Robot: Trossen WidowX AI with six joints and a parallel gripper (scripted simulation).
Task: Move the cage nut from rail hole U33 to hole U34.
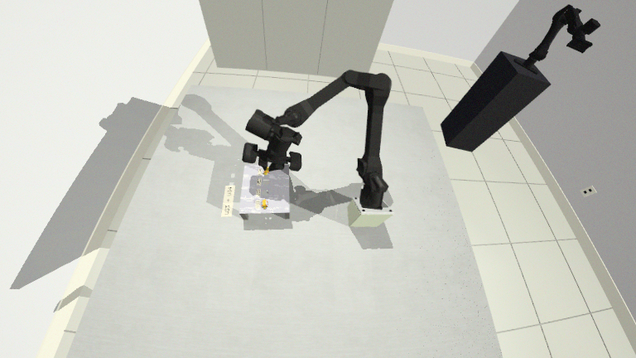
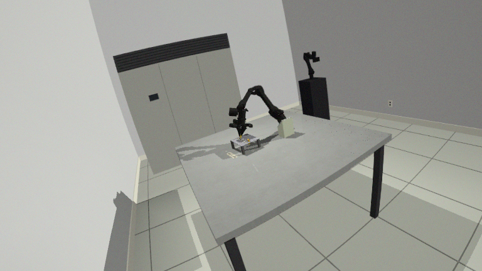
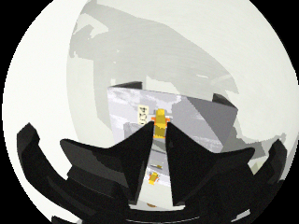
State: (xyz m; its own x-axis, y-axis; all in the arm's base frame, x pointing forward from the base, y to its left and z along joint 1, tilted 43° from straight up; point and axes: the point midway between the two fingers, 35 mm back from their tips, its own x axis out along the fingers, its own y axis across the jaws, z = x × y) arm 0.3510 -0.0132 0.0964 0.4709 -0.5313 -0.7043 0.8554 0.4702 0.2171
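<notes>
The rail plate [image 1: 278, 205] [image 3: 123, 102] is a grey raised plate on short dark legs. My gripper [image 1: 267, 169] [image 2: 241, 135] [image 3: 160, 126] points down at its far end and is shut on a yellow cage nut [image 1: 266, 171] [image 3: 160, 116]. In the wrist view that nut is beside the U34 label [image 3: 142, 118], with orange parts showing at both sides. The fingertips hide part of it. Whether it is seated, and how its wings stand under the plate, cannot be told. The other yellow nut [image 1: 265, 204] [image 2: 248, 140] [image 3: 153, 177] sits toward the plate's opposite end, apart from the fingers.
A small printed card [image 1: 228, 200] [image 2: 231, 154] lies on the table [image 1: 262, 288] [image 2: 284, 168] beside the plate. The arm's pale cream base block [image 1: 370, 219] [image 2: 286, 128] stands on the plate's other side. A second arm on a dark pedestal [image 1: 492, 100] [image 2: 314, 97] stands beyond the table.
</notes>
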